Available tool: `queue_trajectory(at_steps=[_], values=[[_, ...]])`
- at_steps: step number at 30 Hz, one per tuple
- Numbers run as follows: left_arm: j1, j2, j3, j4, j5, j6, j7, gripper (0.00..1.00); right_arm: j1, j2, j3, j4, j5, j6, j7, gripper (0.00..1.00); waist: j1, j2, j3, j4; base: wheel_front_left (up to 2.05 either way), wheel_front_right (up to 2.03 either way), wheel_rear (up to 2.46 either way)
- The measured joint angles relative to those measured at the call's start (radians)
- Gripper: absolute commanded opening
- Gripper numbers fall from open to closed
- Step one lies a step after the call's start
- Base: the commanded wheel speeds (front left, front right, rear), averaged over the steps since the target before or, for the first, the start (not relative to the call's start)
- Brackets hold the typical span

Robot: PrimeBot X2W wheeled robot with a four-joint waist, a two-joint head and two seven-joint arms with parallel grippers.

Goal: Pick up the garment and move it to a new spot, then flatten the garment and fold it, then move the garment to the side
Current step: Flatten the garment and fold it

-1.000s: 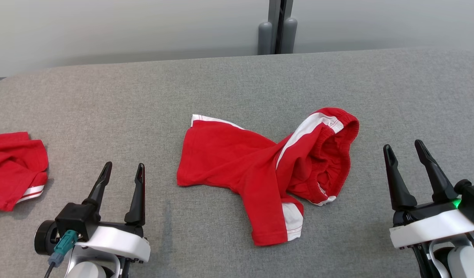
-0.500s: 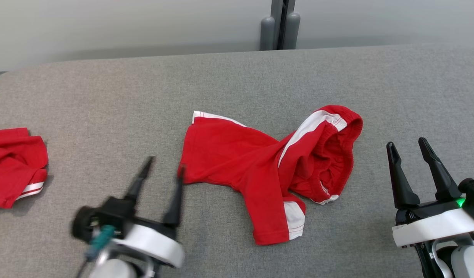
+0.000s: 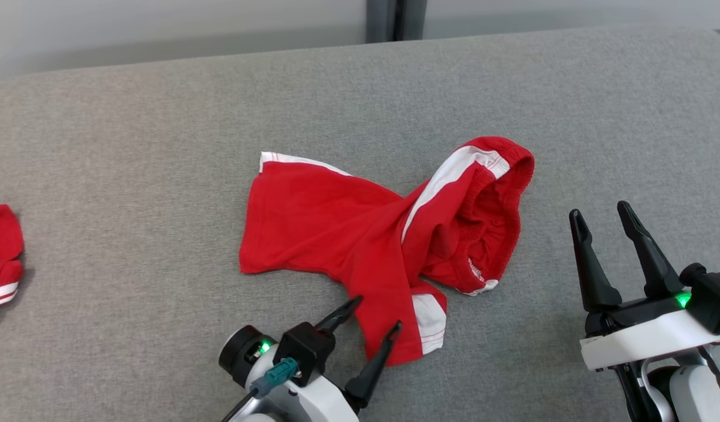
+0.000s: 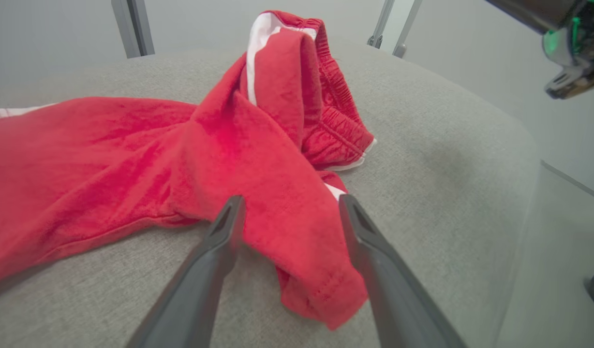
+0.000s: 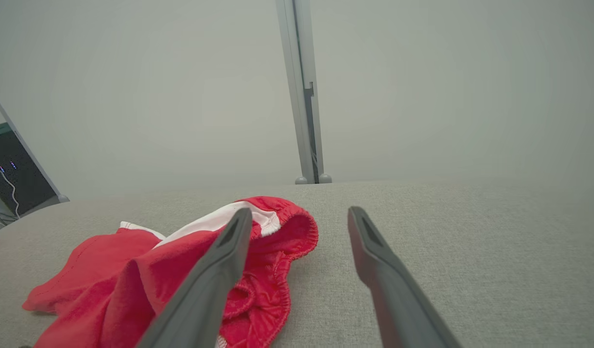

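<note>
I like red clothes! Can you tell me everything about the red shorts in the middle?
The red shorts look like soft cotton, with white stripes down the sides. They lie crumpled and twisted on the grey fabric table, the elastic waistband gaping open on the right. One leg points towards the robot; the open left gripper is poised around its end, and I can't tell whether it touches.

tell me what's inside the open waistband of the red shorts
Inside the waistband of the red shorts: gathered red inner fabric and a small pale mark near the lower rim. Deeper in, folds hide the rest.
</note>
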Motion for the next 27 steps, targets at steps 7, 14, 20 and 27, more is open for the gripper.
queue_trajectory(at_steps=[7, 14, 20, 27], values=[[-0.004, 0.007, 0.023, 0.078, -0.021, 0.016, 0.01, 1.0, -0.006, 0.005, 0.006, 0.016, 0.009, 0.0, -0.017, 1.0, 0.0, 0.0, 0.04, -0.029, 0.0, 0.0, 0.0], [-0.021, 0.006, 0.01, 0.118, -0.036, 0.001, 0.03, 0.0, -0.023, 0.008, 0.017, 0.024, 0.018, 0.0, -0.028, 1.0, 0.0001, 0.0, 0.055, -0.034, 0.0, 0.0, 0.0], [-0.025, 0.027, 0.028, 0.066, -0.042, 0.007, 0.003, 0.0, -0.023, 0.006, 0.01, 0.032, 0.026, 0.0, -0.036, 1.0, 0.0, 0.0, 0.048, -0.029, 0.0, 0.0, 0.0], [-0.007, 0.099, 0.086, -0.093, -0.048, 0.048, 0.015, 0.0, -0.021, 0.005, -0.012, 0.032, 0.026, 0.0, -0.038, 1.0, 0.0, 0.0, 0.031, -0.007, 0.0, 0.0, 0.0]])
